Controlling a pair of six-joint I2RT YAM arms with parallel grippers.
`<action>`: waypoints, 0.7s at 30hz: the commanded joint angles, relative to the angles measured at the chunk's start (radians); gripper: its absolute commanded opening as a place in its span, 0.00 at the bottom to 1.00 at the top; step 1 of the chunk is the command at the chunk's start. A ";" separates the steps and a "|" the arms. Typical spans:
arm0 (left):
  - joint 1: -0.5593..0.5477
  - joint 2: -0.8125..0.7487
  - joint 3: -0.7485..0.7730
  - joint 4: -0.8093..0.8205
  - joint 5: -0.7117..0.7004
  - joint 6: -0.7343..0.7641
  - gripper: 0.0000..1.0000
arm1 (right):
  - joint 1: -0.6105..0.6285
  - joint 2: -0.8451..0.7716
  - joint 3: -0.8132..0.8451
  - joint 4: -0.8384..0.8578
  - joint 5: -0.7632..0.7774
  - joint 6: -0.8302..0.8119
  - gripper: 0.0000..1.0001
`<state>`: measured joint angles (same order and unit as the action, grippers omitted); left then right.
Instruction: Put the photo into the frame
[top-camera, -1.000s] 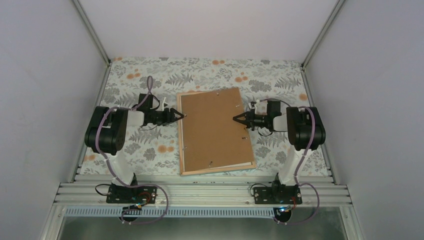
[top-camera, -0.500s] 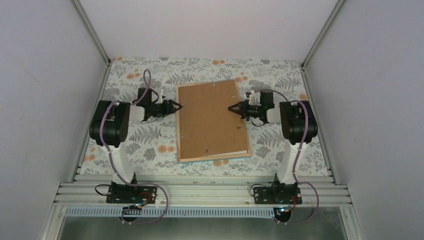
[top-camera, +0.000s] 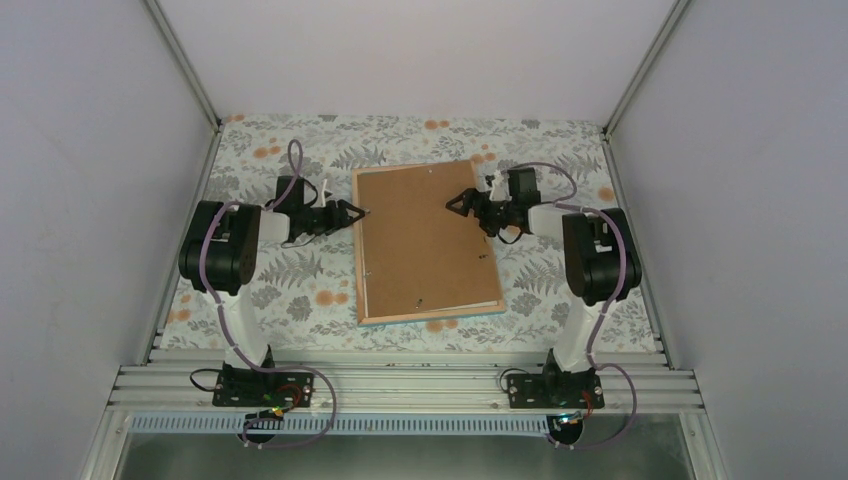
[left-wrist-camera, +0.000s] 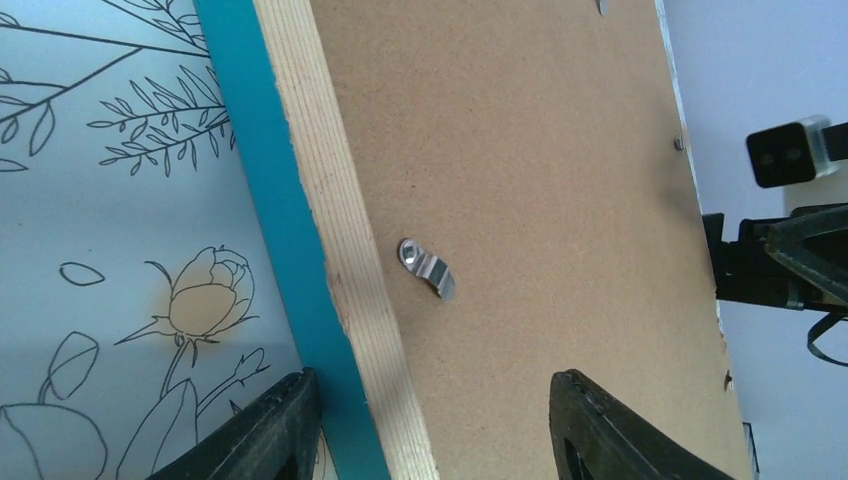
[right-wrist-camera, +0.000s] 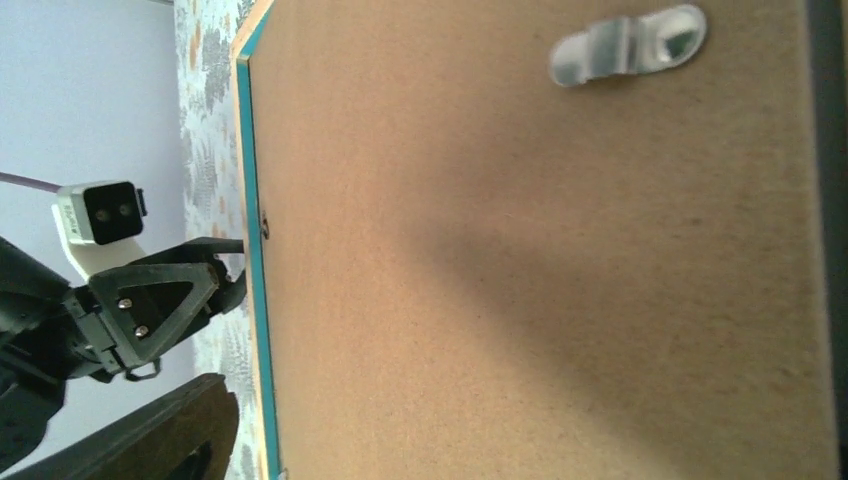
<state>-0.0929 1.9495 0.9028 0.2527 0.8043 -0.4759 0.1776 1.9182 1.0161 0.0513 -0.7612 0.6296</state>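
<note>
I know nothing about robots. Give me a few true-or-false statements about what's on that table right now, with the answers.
1. The frame lies back side up. True.
2. The sunflower photo is on show. False: only the brown backing board shows.
3. The right gripper hangs over the backing board. True.
4. The left gripper is far from the frame. False: it is at the frame's left edge, a finger on each side of the rim.
5. The tablecloth is plain white. False: it has a leaf and flower print.

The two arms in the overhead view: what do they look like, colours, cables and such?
The left arm and right arm each have bulky black joint housings on white links, with a lilac cable looping along. Their base plates are black. The left gripper and right gripper are black, with tapered fingers and a small white camera block behind.
</note>
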 joint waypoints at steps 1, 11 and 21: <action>-0.001 -0.040 -0.014 -0.005 0.001 0.017 0.58 | 0.028 -0.050 0.050 -0.159 0.183 -0.101 1.00; 0.007 -0.055 -0.011 -0.020 -0.011 0.027 0.58 | 0.085 -0.076 0.092 -0.297 0.312 -0.152 1.00; 0.009 -0.077 -0.019 -0.031 -0.028 0.042 0.59 | 0.100 -0.105 0.141 -0.400 0.425 -0.266 1.00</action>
<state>-0.0914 1.9068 0.8936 0.2222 0.7921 -0.4599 0.2863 1.8553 1.1294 -0.2794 -0.4175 0.4397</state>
